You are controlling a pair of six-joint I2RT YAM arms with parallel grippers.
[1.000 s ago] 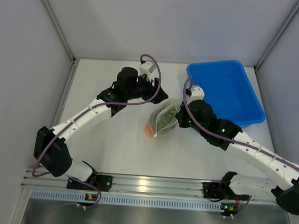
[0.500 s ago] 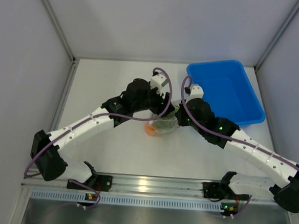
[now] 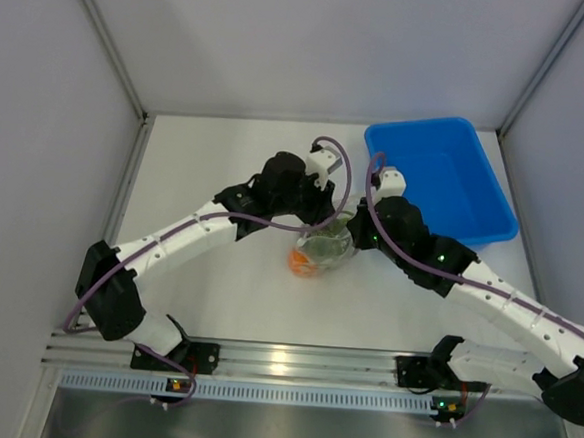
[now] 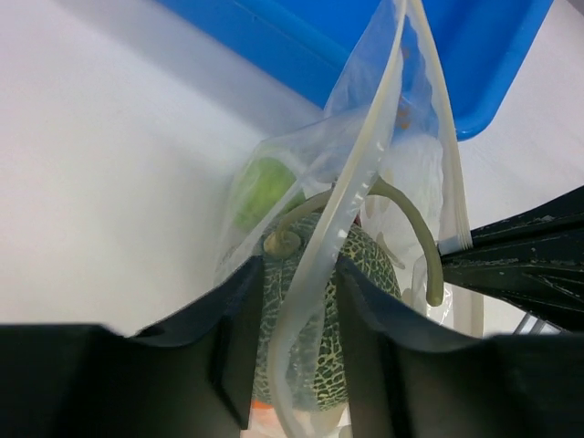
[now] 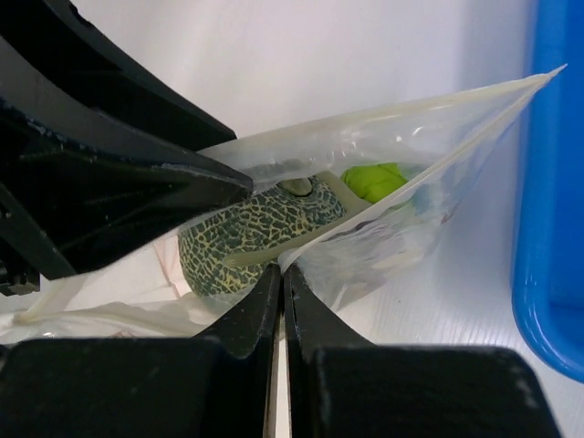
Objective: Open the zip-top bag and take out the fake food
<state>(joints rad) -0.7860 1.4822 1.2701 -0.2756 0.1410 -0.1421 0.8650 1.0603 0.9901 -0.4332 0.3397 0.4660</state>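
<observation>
The zip-top bag (image 3: pixel 322 244) hangs between my two grippers just above the table, its mouth partly open. In the left wrist view the bag (image 4: pixel 383 137) holds the netted melon (image 4: pixel 365 265) with its curved stem, the green apple (image 4: pixel 265 187) behind it and the orange (image 4: pixel 263 413) below. My left gripper (image 3: pixel 334 220) is open, and its jaws (image 4: pixel 299 269) straddle the bag's white zip strip without pinching it. My right gripper (image 3: pixel 354 235) is shut (image 5: pixel 281 272) on the opposite edge of the bag (image 5: pixel 438 164); the melon (image 5: pixel 255 237) and the apple (image 5: pixel 376 181) show through. The orange (image 3: pixel 301 264) bulges at the bag's lower left.
The blue bin (image 3: pixel 436 169) stands at the back right, right behind the bag; its wall shows in the left wrist view (image 4: pixel 474 55) and the right wrist view (image 5: pixel 552 228). Grey walls close the table at the back and both sides.
My left arm has swung right and its open gripper now sits over the bag's zip rim. The bag has shifted slightly and sagged. The right gripper keeps its hold.
</observation>
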